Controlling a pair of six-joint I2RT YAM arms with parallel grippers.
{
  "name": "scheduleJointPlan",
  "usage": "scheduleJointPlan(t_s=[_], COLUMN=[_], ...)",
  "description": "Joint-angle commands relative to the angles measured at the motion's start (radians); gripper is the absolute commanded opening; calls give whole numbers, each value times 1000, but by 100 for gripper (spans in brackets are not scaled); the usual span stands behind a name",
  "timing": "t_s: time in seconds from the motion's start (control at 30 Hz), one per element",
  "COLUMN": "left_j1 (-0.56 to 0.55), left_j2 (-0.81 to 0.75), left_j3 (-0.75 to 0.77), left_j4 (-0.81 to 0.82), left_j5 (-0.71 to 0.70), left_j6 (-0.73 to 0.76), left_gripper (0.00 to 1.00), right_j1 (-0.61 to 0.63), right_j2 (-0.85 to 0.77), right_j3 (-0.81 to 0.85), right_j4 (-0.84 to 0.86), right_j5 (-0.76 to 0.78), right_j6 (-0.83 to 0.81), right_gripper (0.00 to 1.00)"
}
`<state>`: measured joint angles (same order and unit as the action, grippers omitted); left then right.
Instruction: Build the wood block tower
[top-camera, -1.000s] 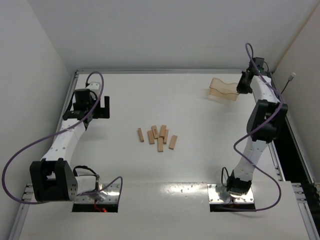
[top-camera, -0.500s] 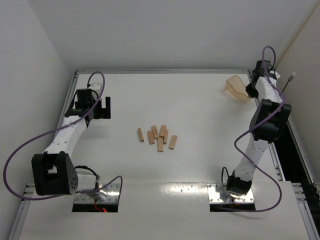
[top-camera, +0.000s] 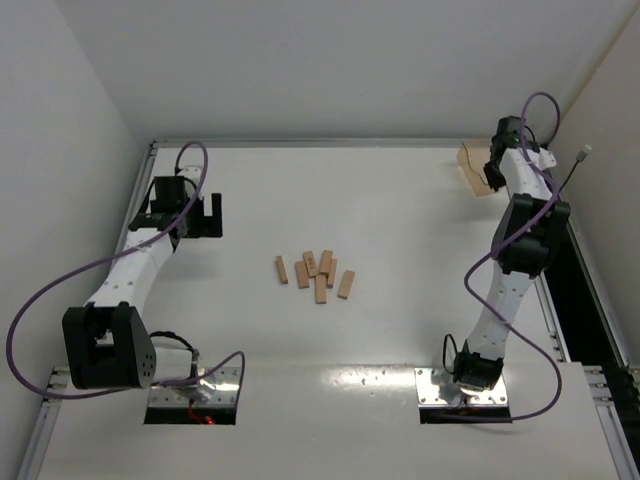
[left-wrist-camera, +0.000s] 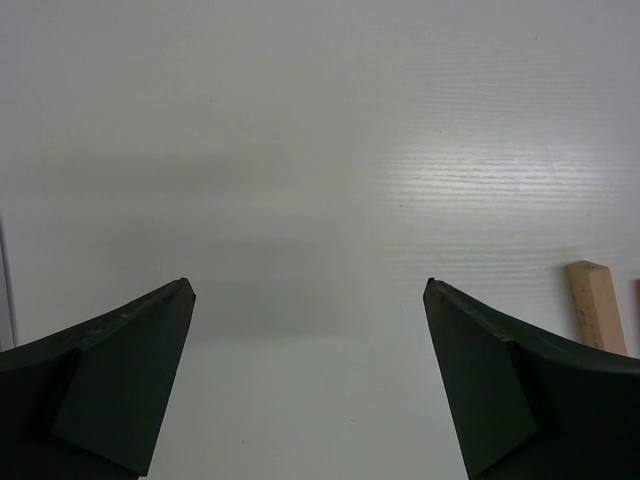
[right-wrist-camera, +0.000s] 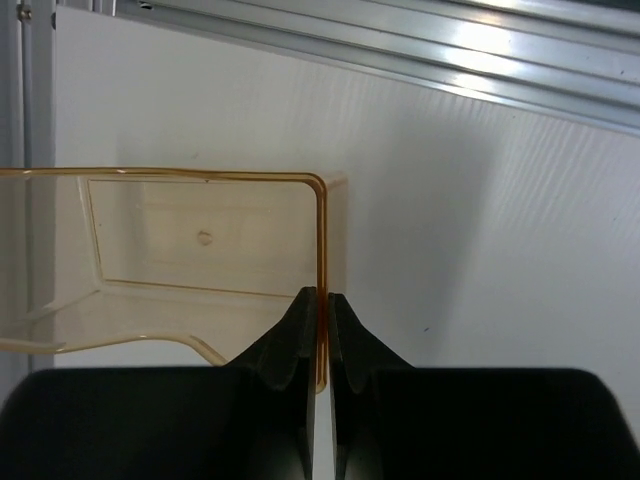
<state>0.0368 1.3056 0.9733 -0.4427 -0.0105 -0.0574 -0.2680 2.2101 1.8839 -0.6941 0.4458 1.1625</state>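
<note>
Several light tan wood blocks (top-camera: 317, 274) lie loose and flat in a small cluster at the middle of the table; no tower stands. One block's end shows at the right of the left wrist view (left-wrist-camera: 597, 306). My left gripper (top-camera: 204, 215) is open and empty at the far left, well left of the blocks, and its open fingertips show in the left wrist view (left-wrist-camera: 310, 290). My right gripper (top-camera: 489, 172) is at the far right corner, shut on the side wall of the translucent orange-tan tray (top-camera: 473, 163), and the pinch shows in the right wrist view (right-wrist-camera: 322, 298).
The tray (right-wrist-camera: 200, 260) is empty and sits close to the aluminium rail (right-wrist-camera: 400, 45) at the table's back edge. White walls enclose the table on the left, back and right.
My right gripper has carried the tray from the back middle-right to the far right corner and turned it. The left arm has barely moved. The blocks have not moved.
</note>
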Motion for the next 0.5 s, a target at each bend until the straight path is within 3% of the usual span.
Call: scheduleJointPlan(t_s=[0.0,0.2,0.3,0.47], left_j1=[-9,-18,-18,-18], left_j2=[-3,17,27,49], left_j3=[48,58,68,88], left_j4=[-27,-36,-36,-36], left_j5=[-5,-5,-5,-5], left_j6=[-3,-2,-2,-2], left_gripper=[100,100,100,100], right_j1=[16,26,26,26], right_j2=[20,31,31,0], right_j3=[61,80,80,29], right_j4=[2,2,-8,-8], right_j5=[22,51,60,60], right_j6=[172,204,213,213], right_gripper=[0,0,12,23])
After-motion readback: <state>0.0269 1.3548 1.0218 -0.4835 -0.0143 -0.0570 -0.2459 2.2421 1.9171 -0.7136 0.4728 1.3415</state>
